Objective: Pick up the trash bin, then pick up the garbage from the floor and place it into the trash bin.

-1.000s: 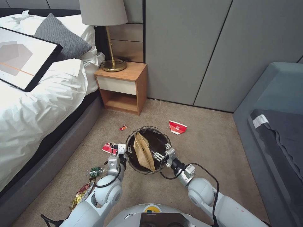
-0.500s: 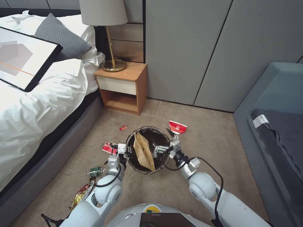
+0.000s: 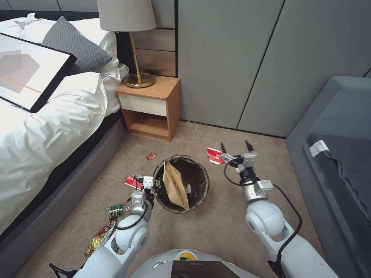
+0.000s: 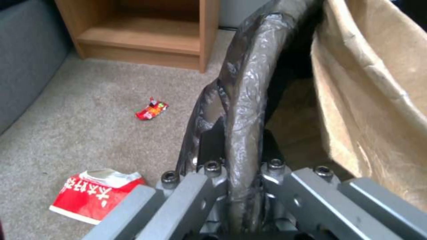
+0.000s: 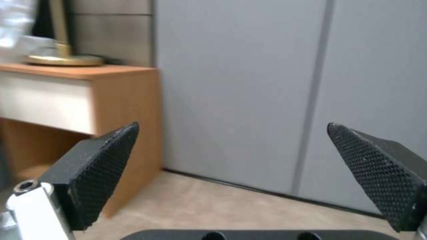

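A: What lies around the trash bin [image 3: 181,184]?

B: Litter on the floor [image 3: 232,216]: red paper cup [image 3: 214,155] at 1 o'clock, small red wrapper [image 3: 151,156] at 11, red packet [image 3: 131,181] at 9.

A: The grippers?

B: Left gripper [image 3: 155,186] clamps the bin's lined rim at 9. Right gripper [image 3: 235,147] is spread wide, empty, beside the cup.

A: And the brown paper bag [image 3: 174,185]?

B: Upright in the bin, long axis 11 to 5.

Grey wall panels [image 3: 247,58], wooden nightstand [image 3: 150,106], bed [image 3: 42,127]
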Tool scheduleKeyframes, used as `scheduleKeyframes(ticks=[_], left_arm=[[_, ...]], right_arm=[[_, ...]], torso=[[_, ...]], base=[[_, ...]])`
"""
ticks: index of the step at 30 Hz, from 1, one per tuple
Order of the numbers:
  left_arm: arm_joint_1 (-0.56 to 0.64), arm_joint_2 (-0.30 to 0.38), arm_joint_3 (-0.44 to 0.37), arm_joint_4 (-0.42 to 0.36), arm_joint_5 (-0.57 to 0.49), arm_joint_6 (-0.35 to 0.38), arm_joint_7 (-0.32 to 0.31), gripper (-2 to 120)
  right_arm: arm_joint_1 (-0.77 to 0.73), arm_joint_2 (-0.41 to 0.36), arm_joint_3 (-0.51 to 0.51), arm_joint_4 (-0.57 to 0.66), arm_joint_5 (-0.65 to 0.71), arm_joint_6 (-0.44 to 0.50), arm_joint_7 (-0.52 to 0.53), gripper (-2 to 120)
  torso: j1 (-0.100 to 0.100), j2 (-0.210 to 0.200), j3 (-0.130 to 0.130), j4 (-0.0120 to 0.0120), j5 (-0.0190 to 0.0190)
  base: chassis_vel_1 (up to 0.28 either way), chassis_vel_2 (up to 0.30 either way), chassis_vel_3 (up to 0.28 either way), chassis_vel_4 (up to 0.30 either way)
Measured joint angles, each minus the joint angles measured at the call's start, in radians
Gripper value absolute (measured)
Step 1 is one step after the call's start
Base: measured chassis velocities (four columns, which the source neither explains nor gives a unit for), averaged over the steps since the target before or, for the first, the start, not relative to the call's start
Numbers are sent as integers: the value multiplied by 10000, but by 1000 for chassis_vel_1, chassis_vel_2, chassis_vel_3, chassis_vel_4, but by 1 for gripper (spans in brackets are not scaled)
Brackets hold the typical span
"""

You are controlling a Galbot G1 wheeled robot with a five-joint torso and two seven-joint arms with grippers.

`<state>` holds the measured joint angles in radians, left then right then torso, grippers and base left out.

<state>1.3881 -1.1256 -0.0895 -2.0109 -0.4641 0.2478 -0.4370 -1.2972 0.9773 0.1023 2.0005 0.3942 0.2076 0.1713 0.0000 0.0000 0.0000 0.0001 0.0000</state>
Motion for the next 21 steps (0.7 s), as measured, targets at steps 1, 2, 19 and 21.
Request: scheduleKeyframes(ticks=[1,2,19,21], left_arm=[[7,-2,-4,0,2,-2,1,0],[7,-2,-4,0,2,-2,1,0],[28,-46,-224,-1,27,-39,15,0],[32,-47,-295,7,26,-49,18,0]], right_arm=[[-22,28,93,63,-23,-57,95,100],[-22,28,93,63,-23,-57,95,100],[-1478,1694,3276,737,-1477,-1320,1982,100],[-2003,2321,3693,653,-1763,-1021,1922,100]], torso=[[0,0,0,0,0],[0,0,0,0,0],[0,0,-1,7,0],[0,0,-2,-2,0]], base=[[0,0,0,0],[0,0,0,0],[0,0,0,0],[0,0,0,0]])
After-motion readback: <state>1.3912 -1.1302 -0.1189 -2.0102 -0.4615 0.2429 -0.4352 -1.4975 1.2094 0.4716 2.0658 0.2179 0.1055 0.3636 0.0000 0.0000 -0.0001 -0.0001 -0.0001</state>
